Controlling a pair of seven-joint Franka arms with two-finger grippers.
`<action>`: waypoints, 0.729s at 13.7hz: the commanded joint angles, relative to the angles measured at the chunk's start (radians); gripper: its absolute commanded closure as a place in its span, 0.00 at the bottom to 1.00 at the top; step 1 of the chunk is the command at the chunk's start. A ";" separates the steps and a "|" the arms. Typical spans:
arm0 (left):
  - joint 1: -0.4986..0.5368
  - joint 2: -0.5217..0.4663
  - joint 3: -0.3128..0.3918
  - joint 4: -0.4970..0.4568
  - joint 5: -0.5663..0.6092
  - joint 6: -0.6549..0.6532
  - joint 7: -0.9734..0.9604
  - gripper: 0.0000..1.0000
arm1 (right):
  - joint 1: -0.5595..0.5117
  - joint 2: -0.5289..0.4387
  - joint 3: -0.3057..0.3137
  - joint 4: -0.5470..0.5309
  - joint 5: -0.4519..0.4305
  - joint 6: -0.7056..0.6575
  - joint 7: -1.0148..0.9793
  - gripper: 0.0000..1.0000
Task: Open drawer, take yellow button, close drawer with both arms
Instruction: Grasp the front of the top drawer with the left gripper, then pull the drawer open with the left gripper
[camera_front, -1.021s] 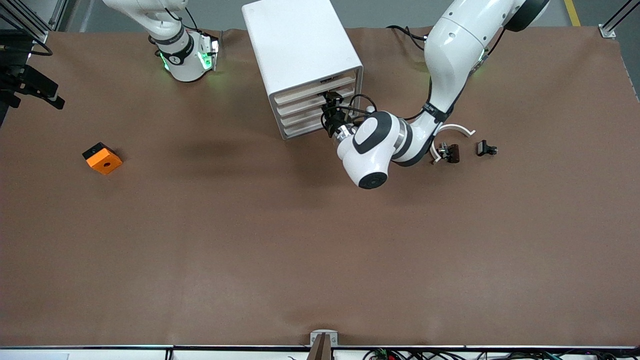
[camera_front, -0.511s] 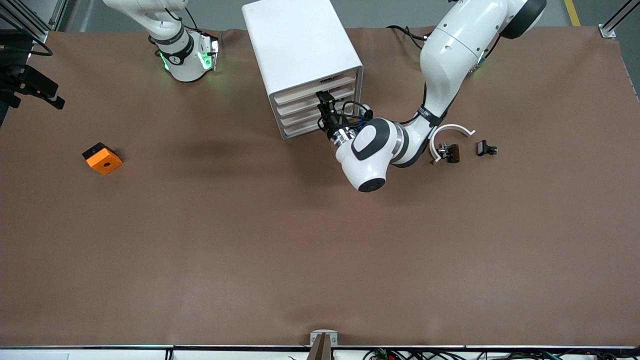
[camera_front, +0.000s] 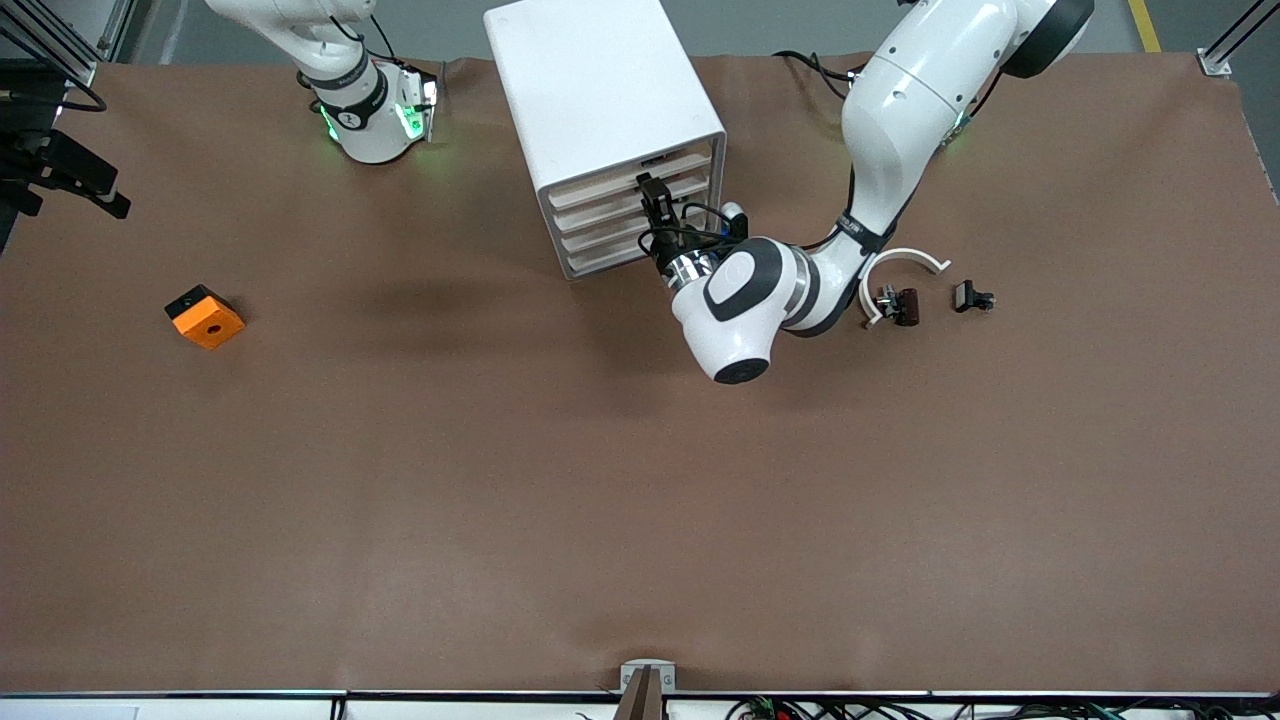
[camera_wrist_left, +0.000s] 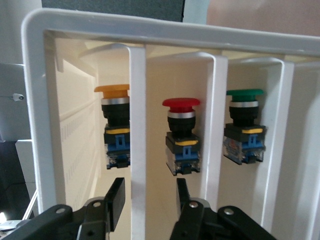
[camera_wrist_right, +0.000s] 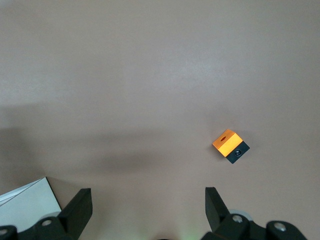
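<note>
The white cabinet stands near the arms' bases, and its top drawer is closed. My left gripper is at the upper drawer fronts. In the left wrist view it is open, with its fingers on either side of a white drawer lip, not pressing on it. The button, with a yellow cap, black body and blue base, shows inside the top drawer next to the cabinet's wall. My right gripper is open and empty, high over the table, and waits.
A red-capped button and a green-capped button sit in the lower drawers. An orange square block lies toward the right arm's end; it also shows in the right wrist view. A white arc and small black parts lie beside the left arm.
My left arm has shifted a little, and its gripper is still at the upper drawer fronts. The right arm has not moved.
</note>
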 joint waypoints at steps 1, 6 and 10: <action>0.003 -0.002 -0.001 0.011 -0.017 -0.022 -0.029 0.51 | -0.010 -0.027 0.010 -0.022 0.011 0.009 0.005 0.00; -0.041 0.002 -0.002 0.008 -0.017 -0.034 -0.029 0.57 | -0.008 -0.025 0.012 -0.022 0.011 0.007 0.005 0.00; -0.047 0.006 -0.002 0.004 -0.015 -0.034 -0.023 0.78 | -0.011 -0.026 0.010 -0.022 0.005 0.006 0.005 0.00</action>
